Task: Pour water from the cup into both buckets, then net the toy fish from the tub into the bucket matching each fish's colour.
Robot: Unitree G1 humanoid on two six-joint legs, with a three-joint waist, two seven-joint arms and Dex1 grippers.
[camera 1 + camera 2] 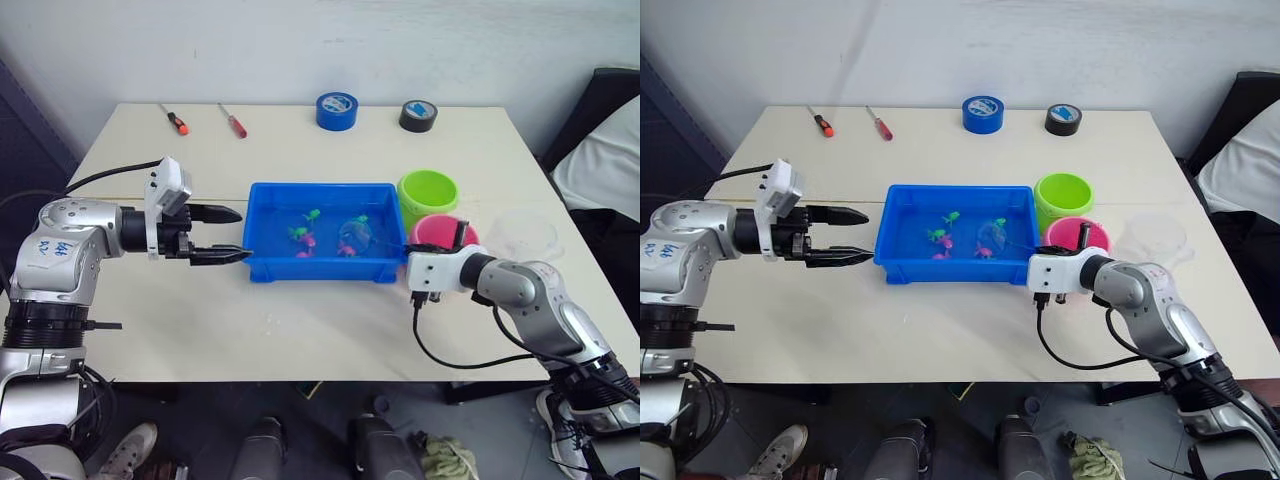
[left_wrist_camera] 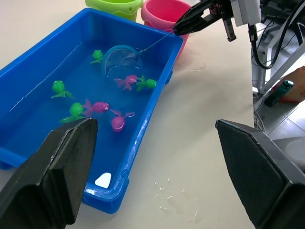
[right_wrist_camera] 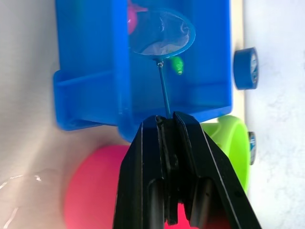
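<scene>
The blue tub sits mid-table with water and several toy fish in it, green and pink. The net has its light blue hoop dipped into the tub's right half, beside a green fish. My right gripper is shut on the net's thin dark handle, hovering over the pink bucket. Just behind it stands the green bucket. The clear cup rests to the right of the buckets. My left gripper is open, just left of the tub, holding nothing.
Two screwdrivers, a blue tape roll and a black tape roll lie along the table's far edge. Water drops dot the table near the tub. A person in white is at the right.
</scene>
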